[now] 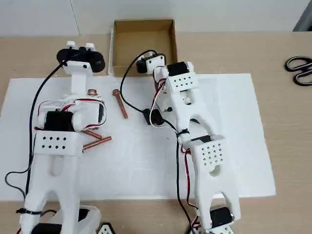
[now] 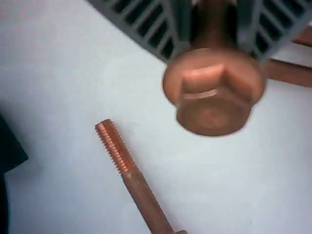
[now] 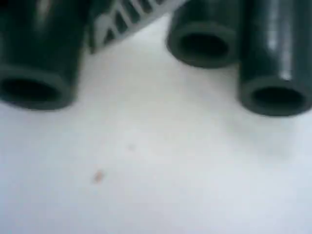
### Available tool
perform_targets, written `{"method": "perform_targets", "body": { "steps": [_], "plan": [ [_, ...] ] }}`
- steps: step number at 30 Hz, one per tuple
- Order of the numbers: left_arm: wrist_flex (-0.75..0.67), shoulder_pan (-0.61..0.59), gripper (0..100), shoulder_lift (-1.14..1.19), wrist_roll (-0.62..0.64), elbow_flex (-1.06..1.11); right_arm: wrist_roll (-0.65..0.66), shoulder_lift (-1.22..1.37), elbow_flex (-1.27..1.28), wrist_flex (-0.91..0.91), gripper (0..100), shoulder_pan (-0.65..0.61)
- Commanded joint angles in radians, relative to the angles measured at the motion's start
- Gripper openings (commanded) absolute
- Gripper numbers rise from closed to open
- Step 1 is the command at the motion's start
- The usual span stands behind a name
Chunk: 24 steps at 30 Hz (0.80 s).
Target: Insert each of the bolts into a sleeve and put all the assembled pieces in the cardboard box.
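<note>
Currently left gripper (image 2: 214,29) is closed tight on copper bolt (image 2: 212,92), head sticking out past the jaws. Second bolt (image 2: 131,180) lies loose on white sheet (image 1: 146,165). Three black sleeves (image 3: 204,41) sit close together. Cardboard box (image 1: 144,39) is at far table edge.

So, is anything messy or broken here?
Nothing looks broken. The bolts are just scattered: one loose bolt lies slanted on the white sheet, and two more bolts lie splayed beside the left arm.

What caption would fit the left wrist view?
Left pincer grips a copper bolt, head toward the camera, above the white sheet where a second bolt lies.
</note>
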Motion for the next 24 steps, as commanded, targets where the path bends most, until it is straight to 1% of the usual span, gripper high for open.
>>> {"method": "perform_targets", "body": {
  "steps": [1,6,8,14,19,24],
  "plan": [
    [-0.026,0.0,0,-0.006,-0.011,-0.013,0.002,0.001,-0.018,-0.015,4.2,-0.001],
    [-0.026,0.0,0,-0.006,-0.011,-0.013,0.002,-0.001,-0.018,-0.007,3.2,-0.001],
    [-0.025,0.0,0,-0.008,-0.011,-0.013,0.002,-0.008,-0.025,-0.002,0.3,-0.005],
    [-0.017,0.0,0,-0.015,-0.009,-0.022,-0.003,-0.113,-0.034,0.076,0.4,-0.007],
    [0.038,0.006,0,-0.015,-0.009,-0.108,-0.006,-0.225,-0.034,0.14,0.4,-0.008],
    [0.114,0.061,0,-0.015,-0.008,-0.211,-0.006,-0.36,-0.002,0.194,0.4,-0.013]
  ]
}}
